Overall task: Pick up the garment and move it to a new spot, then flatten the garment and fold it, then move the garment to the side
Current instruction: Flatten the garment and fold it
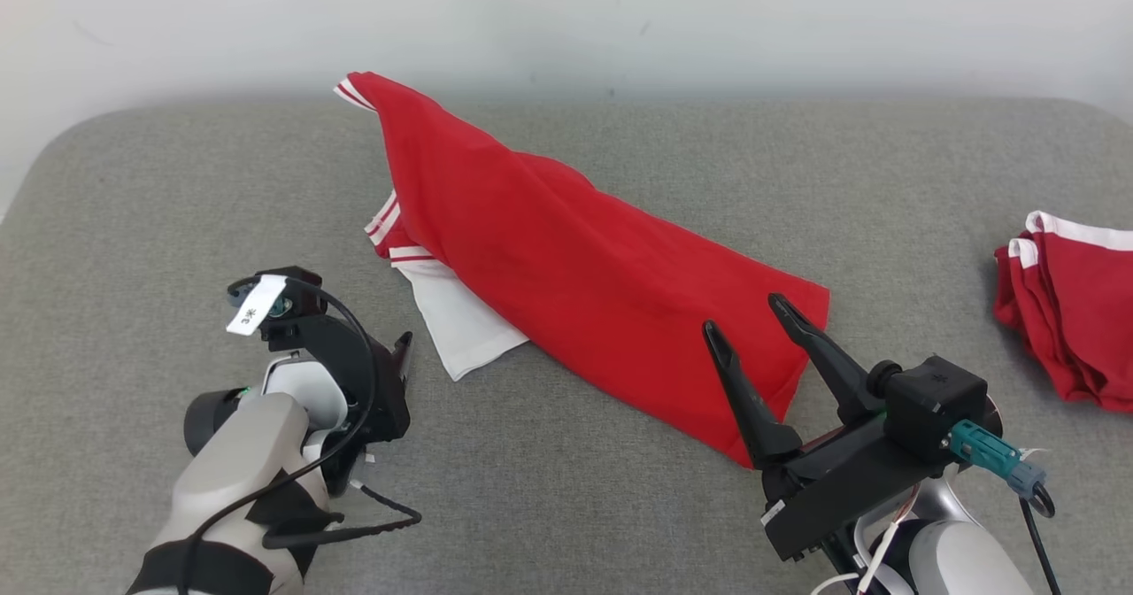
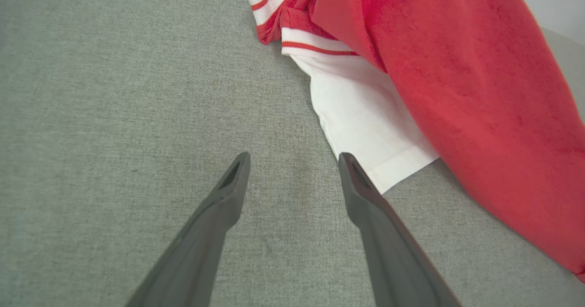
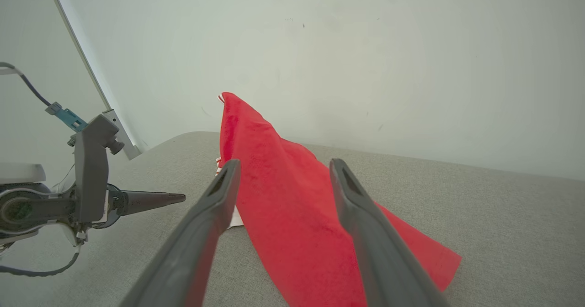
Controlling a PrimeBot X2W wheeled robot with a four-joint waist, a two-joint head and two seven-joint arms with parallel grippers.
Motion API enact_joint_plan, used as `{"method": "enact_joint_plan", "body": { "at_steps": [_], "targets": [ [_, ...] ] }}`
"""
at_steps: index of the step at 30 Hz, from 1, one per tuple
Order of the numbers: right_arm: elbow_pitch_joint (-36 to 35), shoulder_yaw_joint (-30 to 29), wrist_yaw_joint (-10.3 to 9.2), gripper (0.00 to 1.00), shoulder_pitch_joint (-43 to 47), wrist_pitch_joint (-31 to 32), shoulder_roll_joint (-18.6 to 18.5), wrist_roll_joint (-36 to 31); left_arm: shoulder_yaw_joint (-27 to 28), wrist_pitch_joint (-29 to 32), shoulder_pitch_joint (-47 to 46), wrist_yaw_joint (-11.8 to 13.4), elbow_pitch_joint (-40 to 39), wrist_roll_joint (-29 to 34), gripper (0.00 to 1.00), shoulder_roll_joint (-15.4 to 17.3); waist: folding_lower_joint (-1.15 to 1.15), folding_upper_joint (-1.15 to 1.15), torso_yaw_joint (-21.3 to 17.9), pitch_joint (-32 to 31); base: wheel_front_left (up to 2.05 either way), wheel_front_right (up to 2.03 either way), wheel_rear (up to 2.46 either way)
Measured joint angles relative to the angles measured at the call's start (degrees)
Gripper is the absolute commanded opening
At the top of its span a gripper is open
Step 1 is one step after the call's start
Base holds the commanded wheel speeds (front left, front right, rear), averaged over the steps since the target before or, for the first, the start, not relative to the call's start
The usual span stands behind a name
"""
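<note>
Honestly, looking at pretty early days here. Seeing the red garment (image 1: 575, 276) lying rumpled near the middle of the grey counter (image 1: 177, 188), doubled over itself into a long strip, with a white panel (image 1: 460, 320) peeking out along its near-left edge. Not calling the flattening, the folding or the shift to the side done yet, and not being able to judge the first move to a new spot.

Noticing both pincers spread wide and gripping nothing: left pincer (image 2: 293, 158) hovering just beside that white panel, right pincer (image 1: 745, 314) hanging over the near-right corner.

Reading the long axis as running diagonally, far-left to near-right, with the striped trim (image 1: 354, 90) end pointing at the wall and riding up a bit. Also spotting a stack of red garments (image 1: 1071, 312) sitting well apart at the right edge.
</note>
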Motion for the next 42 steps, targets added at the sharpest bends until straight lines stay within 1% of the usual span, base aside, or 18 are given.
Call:
{"method": "enact_joint_plan", "body": {
  "at_steps": [4, 8, 12, 15, 17, 19, 20, 21, 22, 23, 29, 32, 35, 38, 42],
  "targets": [
    [-0.51, 0.15, 0.0, 1.0, -0.49, 0.21, 0.0, -0.01, 0.62, -0.05, 0.86, 0.05, -1.04, -1.7, 1.0, -0.05, 0.0, 0.0, -0.84, 1.01, 0.0, 0.0, 0.0],
    [-0.78, -0.11, 0.0, 1.0, -0.69, 0.23, 0.0, -0.07, 0.21, 0.87, 1.65, 0.07, -2.78, -3.67, 1.0, -0.09, 0.0, 0.0, -1.97, 2.36, 0.0, 0.0, 0.0],
    [-1.02, -0.33, 0.0, 1.0, -1.05, 0.19, 0.0, -0.29, -0.8, 1.6, 1.8, 0.67, -4.16, -4.63, 1.0, -0.13, 0.01, 0.0, -3.13, 3.72, 0.0, 0.0, 0.0],
    [-1.02, -0.31, 0.0, 1.0, -1.16, -0.07, 0.0, -0.35, -1.56, 2.52, 1.79, 1.36, -4.63, -5.16, 1.0, -0.09, 0.01, 0.0, -3.94, 4.45, 0.0, 0.0, 0.0],
    [-1.0, -0.36, 0.0, 1.0, -1.2, -0.16, 0.0, -0.36, -2.08, 2.89, 1.68, 2.6, -4.49, -5.36, 1.0, -0.07, 0.01, 0.0, -4.33, 4.79, 0.0, 0.0, 0.0],
    [-0.94, -0.38, 0.0, 1.0, -1.27, -0.3, 0.0, -0.36, -2.52, 3.46, 1.44, 3.07, -4.37, -5.45, 1.0, -0.03, 0.01, 0.0, -4.58, 4.99, 0.0, 0.0, 0.0],
    [-0.89, -0.42, 0.0, 1.0, -1.31, -0.31, 0.0, -0.35, -2.61, 3.81, 1.44, 3.01, -4.46, -6.0, 0.93, 0.02, 0.01, 0.0, -4.63, 5.0, 0.0, 0.0, 0.0],
    [-0.82, -0.45, 0.0, 1.0, -1.33, -0.31, 0.0, -0.35, -2.72, 4.06, 1.44, 2.99, -4.55, -6.49, 0.55, 0.12, 0.01, 0.0, -4.63, 4.97, 0.0, 0.0, 0.0],
    [-0.78, -0.52, 0.0, 1.0, -1.33, -0.33, 0.0, -0.35, -2.9, 4.12, 1.44, 2.99, -4.58, -6.62, 0.25, 0.19, 0.01, 0.0, -4.59, 4.93, 0.0, 0.0, 0.0],
    [-0.76, -0.57, 0.0, 1.0, -1.34, -0.35, 0.0, -0.35, -3.08, 4.2, 1.44, 2.99, -4.61, -6.75, 0.01, 0.22, 0.01, 0.0, -4.53, 4.89, 0.0, 0.0, 0.0],
    [-0.59, -0.82, 0.0, 1.0, -1.37, -0.8, 0.01, -0.35, -4.34, 4.31, 2.32, 2.48, -5.5, -7.78, 0.0, 0.02, 0.01, 0.0, -3.69, 4.54, 0.0, 0.0, 0.0],
    [-0.59, -0.94, 0.0, 1.0, -1.33, -0.8, 0.01, -0.36, -3.76, 1.72, 2.57, 2.74, -5.78, -8.49, 0.0, -0.21, 0.01, 0.0, -2.94, 4.32, 0.0, 0.0, 0.0],
    [-0.62, -1.15, 0.0, 1.0, -1.2, -0.79, 0.0, -0.36, -1.82, -1.69, 2.58, 3.08, -5.7, -10.27, 0.0, -0.12, 0.01, 0.0, -2.02, 4.07, 0.0, 0.0, 0.0],
    [-0.68, -1.37, 0.0, 1.0, -0.84, -0.78, 0.01, -0.36, 0.33, -4.76, 2.57, 3.0, -5.79, -11.69, 0.0, 0.85, 0.01, 0.0, -1.06, 3.78, 0.0, 0.0, 0.0],
    [-0.89, -1.9, 0.0, 1.0, -0.2, -0.71, 0.0, -0.42, 2.38, -8.23, 2.57, 3.27, -6.15, -12.58, 0.0, 3.19, 0.01, 0.0, 0.41, 3.46, 0.0, 0.0, 0.0]
  ]
}}
